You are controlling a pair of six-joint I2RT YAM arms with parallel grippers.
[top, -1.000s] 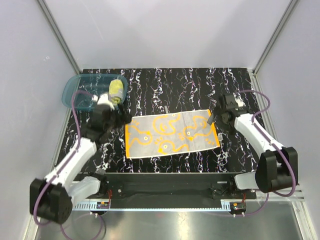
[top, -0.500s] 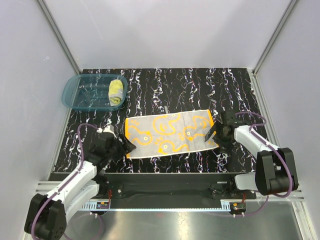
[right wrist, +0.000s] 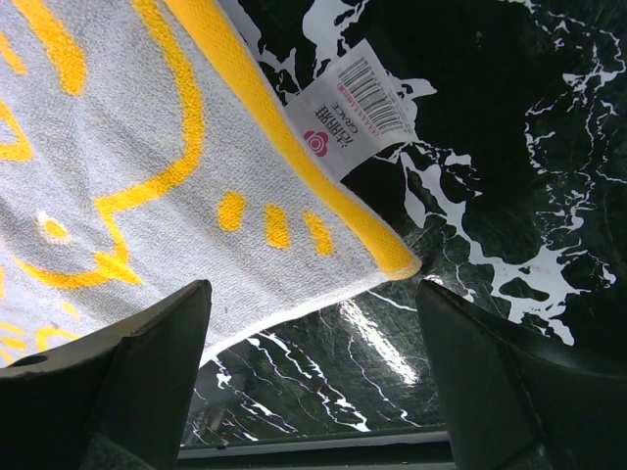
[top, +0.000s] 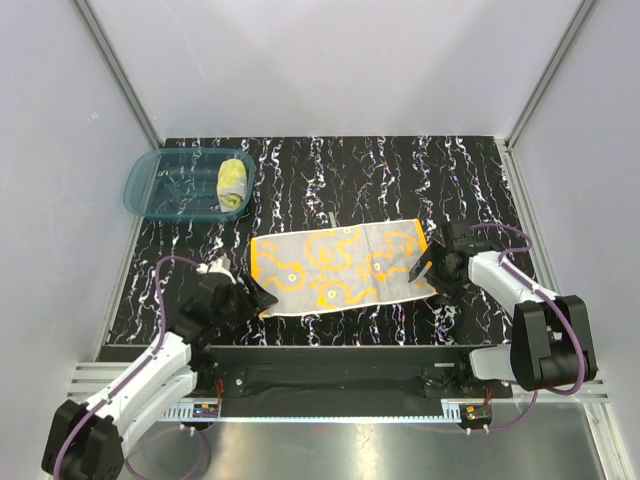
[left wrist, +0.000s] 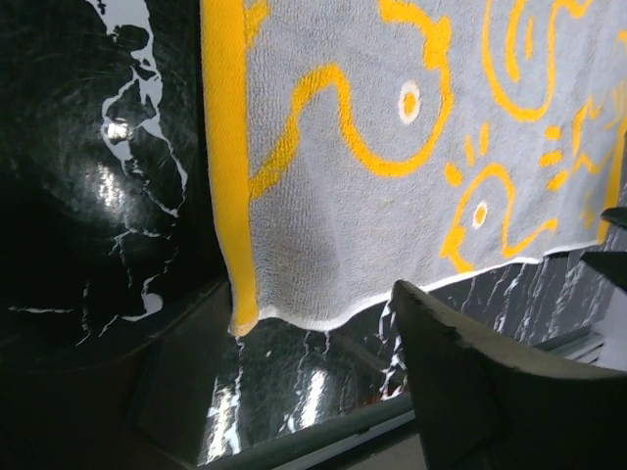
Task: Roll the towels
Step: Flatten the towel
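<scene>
Orange-and-grey patterned cloth towel [top: 343, 268] lies spread flat on the black marbled tabletop [top: 380, 170], not yet rolled; grey side with orange squiggles up; long axis runs left-right, right end angled slightly away from the arm bases. Left pincer [top: 252, 297] is low at this towel's near-left corner, jaws apart, nothing held; in the wrist view the corner sits just ahead of the gap, not pinched. Right pincer [top: 430, 263] is at the towel's near-right corner, jaws wide and empty; that corner and its white barcode label [right wrist: 355, 108] lie just ahead of the gap. Each arm is at its own short end; neither clearly nearer. Pale yellow rolled cloth towel [top: 233, 183] rests inside the translucent teal plastic basin [top: 150, 195], beyond the flat towel's left end and well apart from it; looks finished. With both near corners covered, the likely move is to pinch them and take the near long edge away from the bases, across the short axis; a guess only.
</scene>
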